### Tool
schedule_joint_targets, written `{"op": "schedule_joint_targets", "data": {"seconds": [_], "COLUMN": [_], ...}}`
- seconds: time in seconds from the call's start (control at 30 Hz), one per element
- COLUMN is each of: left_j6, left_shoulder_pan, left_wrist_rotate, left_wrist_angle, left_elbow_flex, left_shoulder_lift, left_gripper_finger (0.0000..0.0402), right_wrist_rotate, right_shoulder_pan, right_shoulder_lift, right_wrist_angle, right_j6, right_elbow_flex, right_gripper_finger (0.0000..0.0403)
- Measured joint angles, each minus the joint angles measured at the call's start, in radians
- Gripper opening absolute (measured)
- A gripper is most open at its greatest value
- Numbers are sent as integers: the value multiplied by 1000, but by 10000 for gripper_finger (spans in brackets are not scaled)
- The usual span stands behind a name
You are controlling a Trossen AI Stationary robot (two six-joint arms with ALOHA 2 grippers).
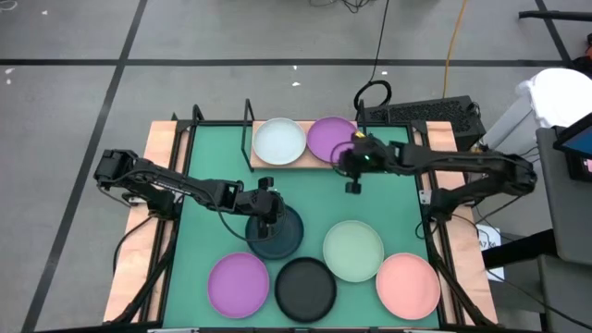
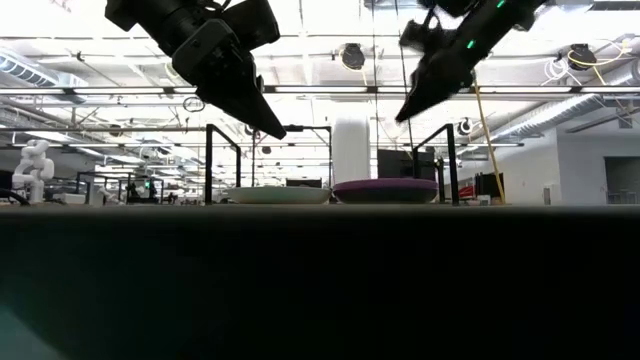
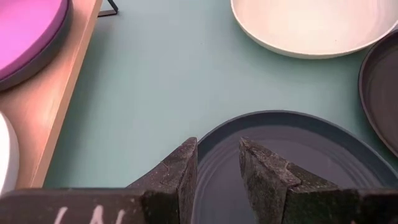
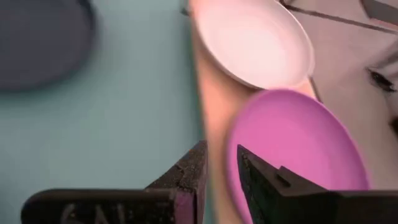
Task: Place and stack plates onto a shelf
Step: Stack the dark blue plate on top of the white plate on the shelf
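The shelf (image 1: 294, 166) stands at the table's far side. On it a white plate (image 1: 279, 141) lies beside a purple plate (image 1: 329, 137), which rests on a dark grey plate (image 3: 38, 59). My left gripper (image 3: 217, 146) hovers above the far rim of the dark teal plate (image 1: 282, 239), which lies flat on the mat; its fingers are a narrow gap apart. My right gripper (image 4: 222, 152) hangs in the air over the shelf's near edge beside the purple plate (image 4: 292, 143), also narrowly open. The low view shows both grippers well above the table.
Along the near side lie a second purple plate (image 1: 238, 285), a black plate (image 1: 305, 289), a pale mint plate (image 1: 353, 250) and a salmon pink plate (image 1: 408, 284). Black wire posts (image 2: 222, 165) rise at the shelf's ends. Wooden strips border the green mat (image 1: 213, 157).
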Motion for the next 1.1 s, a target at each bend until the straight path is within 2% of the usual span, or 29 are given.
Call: {"op": "schedule_joint_targets", "data": {"seconds": [0.23, 0.6, 0.77, 0.93, 1.1], "left_j6": [-12, -90, -132, -180, -285], "left_shoulder_pan": [0, -42, -111, -205, -302], "left_wrist_rotate": [0, 5, 33, 33, 34], "left_wrist_angle": [13, 9, -28, -135, -174], "left_elbow_flex": [0, 0, 0, 0, 0], "left_shoulder_lift": [0, 0, 0, 0, 0], "left_gripper_finger": [124, 124, 124, 124, 125], "right_wrist_rotate": [3, 2, 1, 0, 0], "right_shoulder_pan": [174, 396, 447, 474, 488], "right_shoulder_lift": [-71, -64, -64, -70, -72], "right_wrist_angle": [-71, -116, -128, -137, -182], "right_j6": [133, 166, 161, 172, 208], "right_elbow_flex": [0, 0, -18, -46, -55], "right_gripper_finger": [73, 73, 73, 73, 73]}}
